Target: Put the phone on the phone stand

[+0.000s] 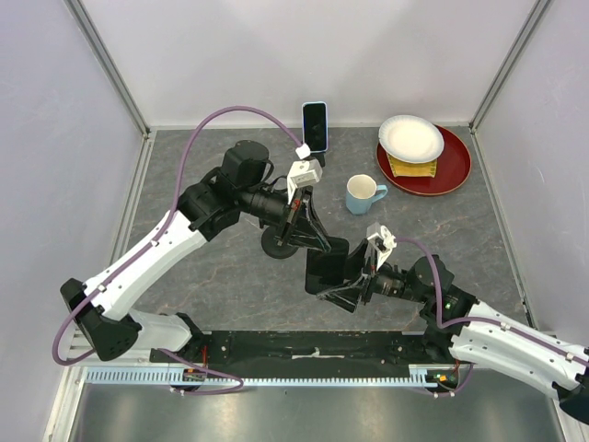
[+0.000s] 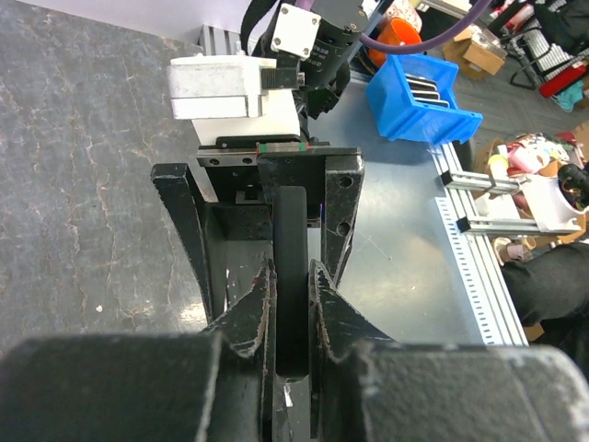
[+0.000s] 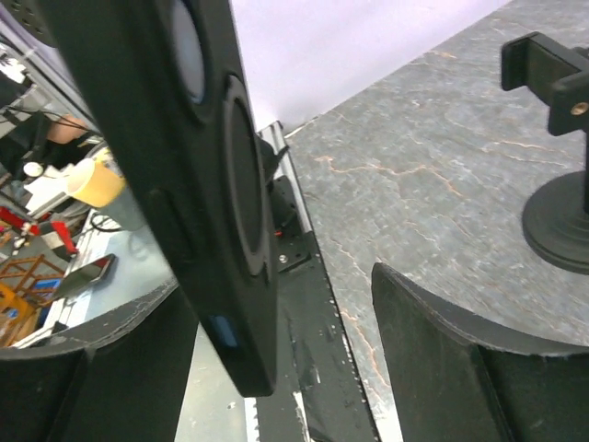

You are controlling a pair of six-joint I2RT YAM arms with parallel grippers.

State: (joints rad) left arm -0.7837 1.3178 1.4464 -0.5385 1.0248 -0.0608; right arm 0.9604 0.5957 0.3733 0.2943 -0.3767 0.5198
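A black phone (image 1: 324, 269) is held on edge above the table's middle. My left gripper (image 1: 316, 245) is shut on its upper end; in the left wrist view the phone (image 2: 293, 267) sits squeezed between both fingers. My right gripper (image 1: 346, 284) is open around the phone's other end, and in the right wrist view the phone (image 3: 184, 175) lies against the left finger (image 3: 120, 368) with a wide gap to the right one. The black phone stand (image 1: 274, 247) stands just left of the phone, partly under my left wrist; it also shows in the right wrist view (image 3: 563, 138).
A blue mug (image 1: 364, 194) stands right of the left gripper. A red plate (image 1: 453, 168) with a white dish (image 1: 410, 138) and a yellow item is at the back right. A second phone in a blue case (image 1: 315, 126) stands upright at the back wall.
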